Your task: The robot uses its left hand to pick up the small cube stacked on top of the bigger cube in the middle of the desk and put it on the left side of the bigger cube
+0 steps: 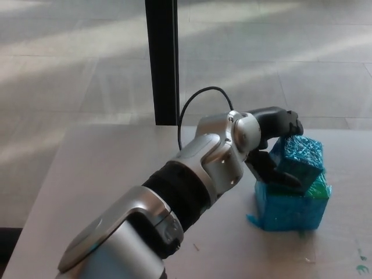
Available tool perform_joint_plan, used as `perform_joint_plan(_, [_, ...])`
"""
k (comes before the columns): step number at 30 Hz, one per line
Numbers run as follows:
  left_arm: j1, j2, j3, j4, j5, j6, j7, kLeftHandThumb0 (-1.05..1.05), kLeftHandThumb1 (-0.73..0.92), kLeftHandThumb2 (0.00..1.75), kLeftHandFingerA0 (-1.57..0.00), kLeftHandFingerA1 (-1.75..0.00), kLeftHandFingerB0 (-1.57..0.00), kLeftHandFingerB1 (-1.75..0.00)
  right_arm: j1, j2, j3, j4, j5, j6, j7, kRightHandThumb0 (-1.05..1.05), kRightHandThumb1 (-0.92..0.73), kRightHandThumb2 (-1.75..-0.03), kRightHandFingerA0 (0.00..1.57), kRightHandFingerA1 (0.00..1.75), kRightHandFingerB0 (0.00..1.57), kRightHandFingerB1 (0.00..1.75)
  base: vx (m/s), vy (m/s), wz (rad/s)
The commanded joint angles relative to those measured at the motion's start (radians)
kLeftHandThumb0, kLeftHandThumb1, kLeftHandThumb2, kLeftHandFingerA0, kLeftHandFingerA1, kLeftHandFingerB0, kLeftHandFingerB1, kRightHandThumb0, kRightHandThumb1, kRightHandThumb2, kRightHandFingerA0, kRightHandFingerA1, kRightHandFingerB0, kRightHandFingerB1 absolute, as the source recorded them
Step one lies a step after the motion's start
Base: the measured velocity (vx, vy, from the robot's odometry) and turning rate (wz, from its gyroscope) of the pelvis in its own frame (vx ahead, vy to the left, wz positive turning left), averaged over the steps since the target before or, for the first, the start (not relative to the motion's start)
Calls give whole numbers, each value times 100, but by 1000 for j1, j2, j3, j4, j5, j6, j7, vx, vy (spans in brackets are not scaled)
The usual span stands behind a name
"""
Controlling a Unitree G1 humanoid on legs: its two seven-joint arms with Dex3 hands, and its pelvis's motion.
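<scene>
**Tilted cube not yet gripped: slip and drag risks**

Head view: The left hand (278,145) comes in from the near left and is open around the small cube (297,158). The upper fingers (283,121) curl over the cube's far top edge, and the thumb (279,174) presses on its near-left face low down, close to the seam with the big cube (290,203). The small cube sits tilted, its left side raised and its right lower corner apparently touching the big cube's top, so I judge it tipped by the hand's push, not yet gripped and not clear of the stack. The big cube rests on the desk (116,168) toward the right, with bare desk open to its left. The right hand is not in view.

What could go wrong, as I judge it:

- The grip would take the cube near one edge and a low face, not squarely. A tilted cube could pivot between the fingers and drop out during the lift.
- If the cube's lower corner drags on the rough top of the big cube as the hand moves left, it could catch and shove or tip the big cube.
- The thumb lies close to the big cube's top edge. Any squeeze or downward motion could push on that cube as well.
- A cube released while tilted could roll on the desk instead of settling flat beside the big cube.
</scene>
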Motion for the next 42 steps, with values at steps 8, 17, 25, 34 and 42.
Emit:
perform_joint_plan(8, [85,-41,-65,-8,151,-4,324,-49,49,54,-44,-92,-49,-45,-7,-27,1,-9,-6,-12,-15,-77,-53,-66,69,99,58,76,0,0,0])
perform_joint_plan(17, [129,-41,-31,21,140,-41,376,-44,50,55,-59,-107,-57,-59,-12,-17,1,-18,-4,-19,-18,-76,-53,-72,71,100,58,77,0,0,0])
perform_joint_plan(25, [214,-63,22,47,101,-150,492,-29,52,55,-71,-109,-76,-78,-18,-13,7,-29,-4,-6,-18,-69,-47,-88,71,110,59,85,0,0,0])
perform_joint_plan(34, [250,-88,125,75,49,-302,531,-25,69,62,-69,-104,-80,-64,-20,-6,4,-43,2,23,-26,-63,-41,-107,75,99,62,82,0,0,0])
perform_joint_plan(42, [224,-80,101,74,87,-267,534,-33,73,61,-65,-108,-66,-89,-12,-7,5,-41,-5,27,-41,-70,-55,-93,76,103,63,83,0,0,0])
